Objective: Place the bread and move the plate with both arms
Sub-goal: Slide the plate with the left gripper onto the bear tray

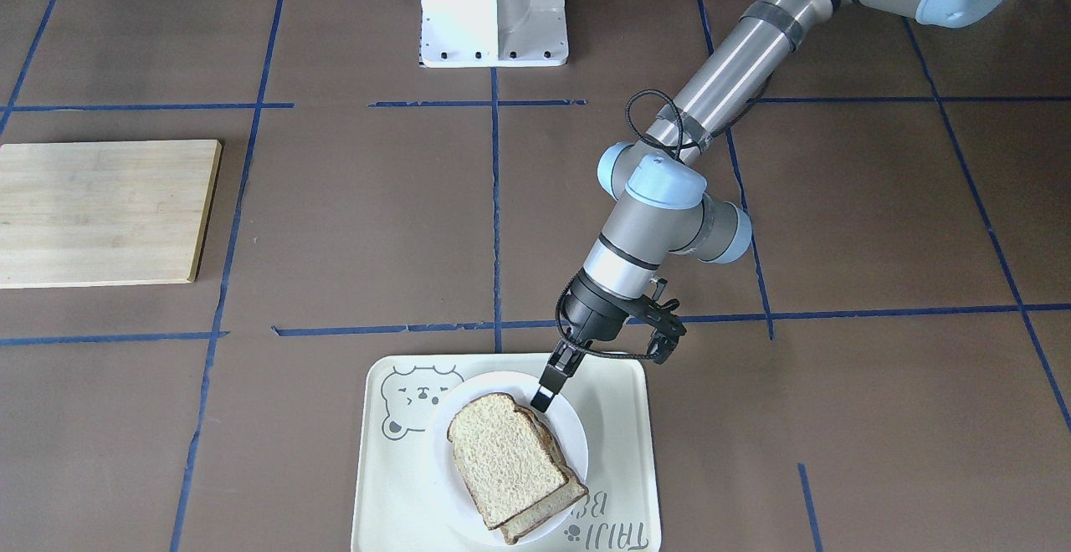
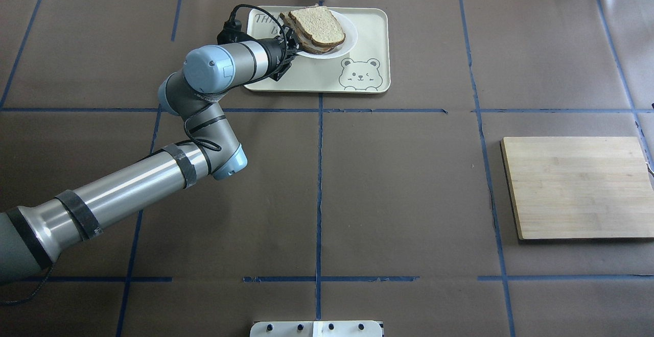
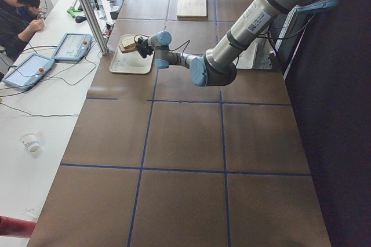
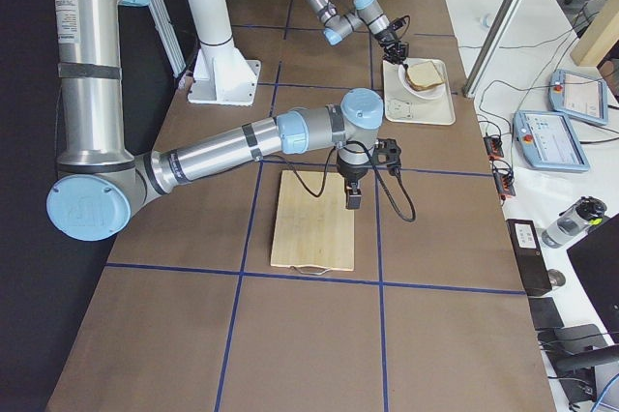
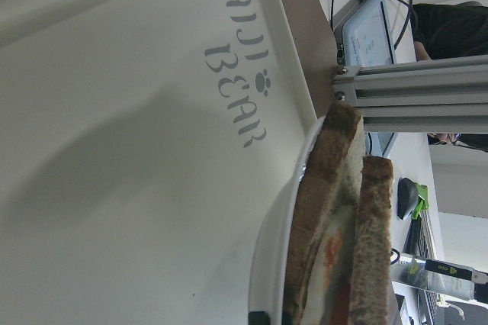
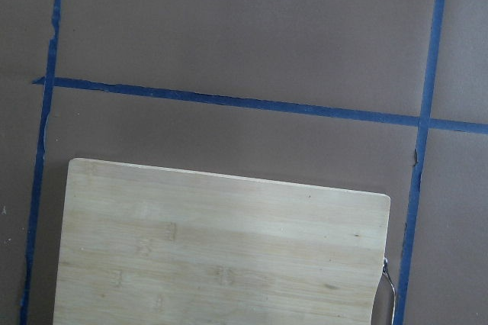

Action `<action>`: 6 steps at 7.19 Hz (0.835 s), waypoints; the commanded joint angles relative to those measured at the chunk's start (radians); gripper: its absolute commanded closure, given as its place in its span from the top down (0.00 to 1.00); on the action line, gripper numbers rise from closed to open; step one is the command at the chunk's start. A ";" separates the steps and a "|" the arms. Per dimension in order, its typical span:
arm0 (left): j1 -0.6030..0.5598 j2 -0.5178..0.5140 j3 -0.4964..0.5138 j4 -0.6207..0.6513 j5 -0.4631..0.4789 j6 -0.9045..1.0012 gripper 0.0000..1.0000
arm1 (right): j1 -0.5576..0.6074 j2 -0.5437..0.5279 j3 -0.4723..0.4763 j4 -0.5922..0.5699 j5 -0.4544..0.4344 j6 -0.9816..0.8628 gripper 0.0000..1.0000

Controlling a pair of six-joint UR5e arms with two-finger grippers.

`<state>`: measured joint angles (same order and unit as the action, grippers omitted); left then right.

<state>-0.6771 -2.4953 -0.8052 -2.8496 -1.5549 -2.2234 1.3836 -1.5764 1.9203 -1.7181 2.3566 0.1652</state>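
Note:
The bread [image 1: 502, 452] lies on top of a stacked sandwich on the white plate [image 1: 572, 439], which sits on a cream bear tray [image 1: 393, 485]. The overhead view shows the bread [image 2: 319, 23] and the plate [image 2: 350, 38] too. My left gripper [image 1: 543, 400] reaches down to the plate's rim beside the sandwich, its fingers close together on the rim. The left wrist view shows the plate's rim [image 5: 268, 264] and the top slice [image 5: 375, 218] edge-on, with egg between the slices. My right gripper [image 4: 354, 202] hovers over the wooden board; I cannot tell whether it is open or shut.
A wooden cutting board [image 2: 577, 186] lies on the table's right side, also in the right wrist view [image 6: 221, 249]. The white robot base [image 1: 494, 8] stands at the table's middle edge. Blue tape lines cross the brown table. An operator [image 3: 17, 9] sits beyond the tray.

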 commanded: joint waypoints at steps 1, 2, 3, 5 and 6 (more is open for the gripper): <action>0.008 -0.003 0.018 -0.001 -0.001 -0.001 0.00 | 0.000 -0.001 -0.014 0.002 0.001 -0.004 1.00; 0.008 0.000 0.020 -0.001 -0.001 -0.001 0.03 | 0.000 -0.001 -0.014 0.002 0.001 -0.003 1.00; 0.008 0.004 0.020 -0.001 -0.001 0.001 0.27 | 0.000 -0.001 -0.014 0.002 0.000 0.000 1.00; -0.004 0.030 -0.008 -0.007 -0.043 0.097 1.00 | 0.000 0.004 -0.018 0.002 0.000 0.002 1.00; -0.039 0.094 -0.102 -0.004 -0.109 0.100 1.00 | 0.000 0.010 -0.024 0.002 0.000 0.002 1.00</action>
<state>-0.6860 -2.4545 -0.8284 -2.8538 -1.6019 -2.1493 1.3837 -1.5718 1.9023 -1.7169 2.3563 0.1669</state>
